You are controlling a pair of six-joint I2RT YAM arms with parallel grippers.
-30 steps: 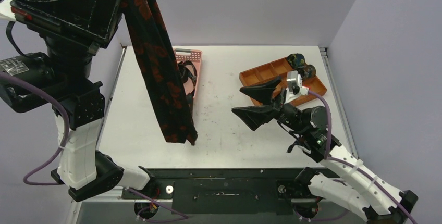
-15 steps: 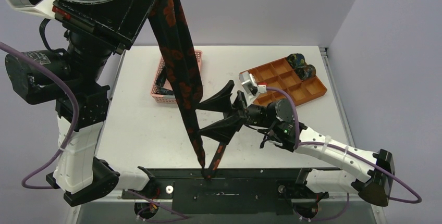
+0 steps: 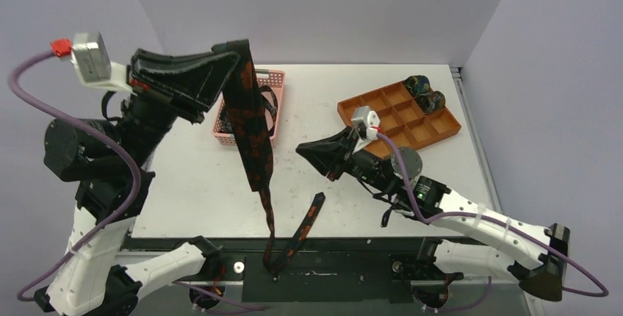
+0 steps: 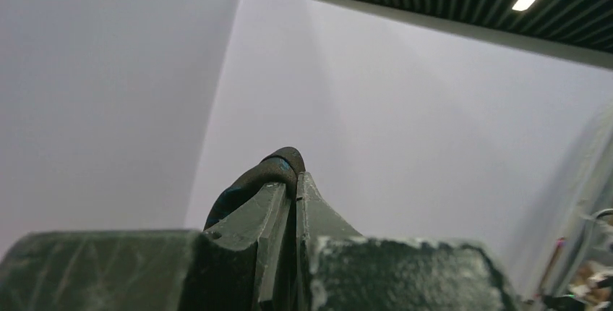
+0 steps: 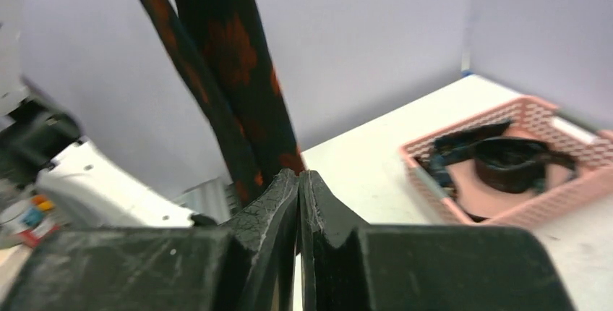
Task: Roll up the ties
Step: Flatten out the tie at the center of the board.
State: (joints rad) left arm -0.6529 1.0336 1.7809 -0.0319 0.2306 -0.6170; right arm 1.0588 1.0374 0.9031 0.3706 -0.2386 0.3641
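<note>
A long dark tie [image 3: 253, 139] with orange-red motifs hangs from my left gripper [image 3: 239, 45], which is raised high over the table's left side and shut on the tie's folded top [image 4: 278, 163]. The strip drops past the front edge, loops on the black base rail and rises again to a loose end [image 3: 316, 204]. My right gripper [image 3: 300, 151] is shut just right of the hanging strip, with nothing seen between its fingers. In the right wrist view the tie [image 5: 231, 58] hangs just beyond the fingertips [image 5: 289, 181].
A pink mesh basket [image 3: 273, 79] at the back left holds another dark tie [image 5: 506, 155]. An orange compartment tray [image 3: 400, 114] at the back right has two rolled ties [image 3: 422, 90] in its far corner. The black base rail [image 3: 330, 257] runs along the front edge.
The left arm came down and leaned right, so the tie's lower part now trails over the front edge. The right gripper, open beside the strip before, has shut and drawn back slightly to the right.
</note>
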